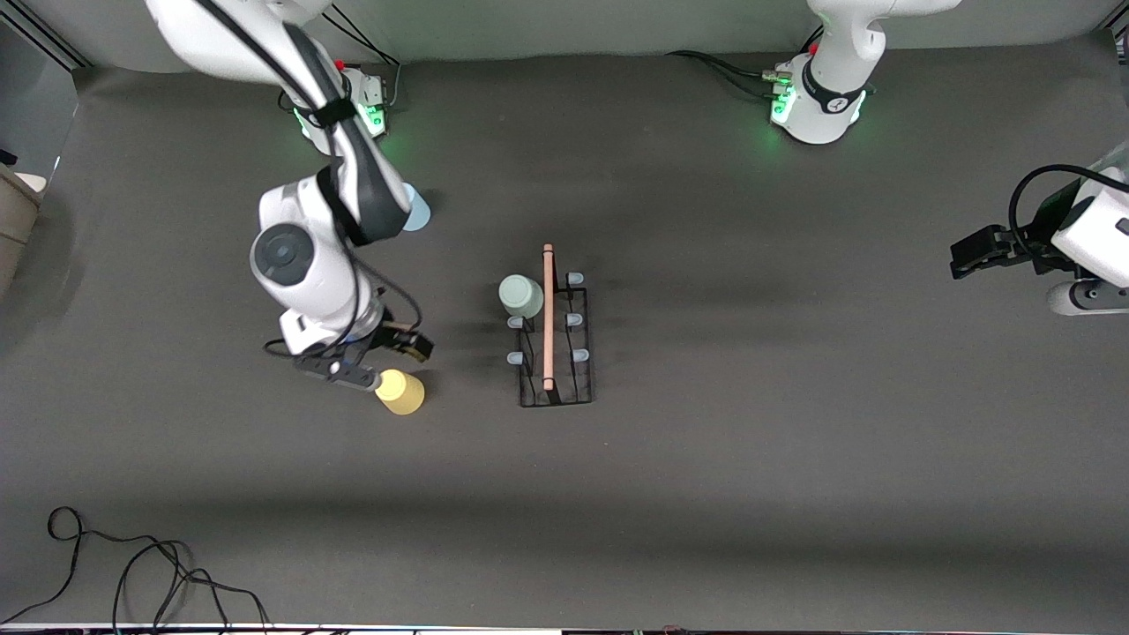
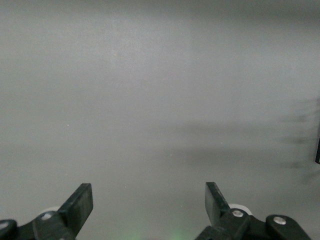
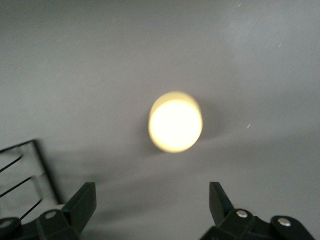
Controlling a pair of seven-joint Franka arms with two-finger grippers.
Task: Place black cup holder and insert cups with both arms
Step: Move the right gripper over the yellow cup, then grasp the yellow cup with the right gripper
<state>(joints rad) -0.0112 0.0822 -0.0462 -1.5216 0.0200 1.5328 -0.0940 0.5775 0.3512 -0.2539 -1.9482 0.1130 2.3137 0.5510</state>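
The right gripper (image 1: pixel 381 360) hovers over the yellow cup (image 1: pixel 401 392), jaws spread wide and holding nothing. The cup stands upside down on the counter (image 1: pixel 706 494), toward the right arm's end. I judge this the pickup step; next, descend and clamp it. The holder (image 1: pixel 554 339) sits mid-counter, its rod running toward the bases, a green cup (image 1: pixel 521 295) already on one peg. The left gripper (image 1: pixel 975 254) waits, jaws apart.

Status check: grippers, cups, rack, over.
Right gripper open above yellow cup. Left gripper open, waiting. Green cup on black cup holder. Nothing blocking.
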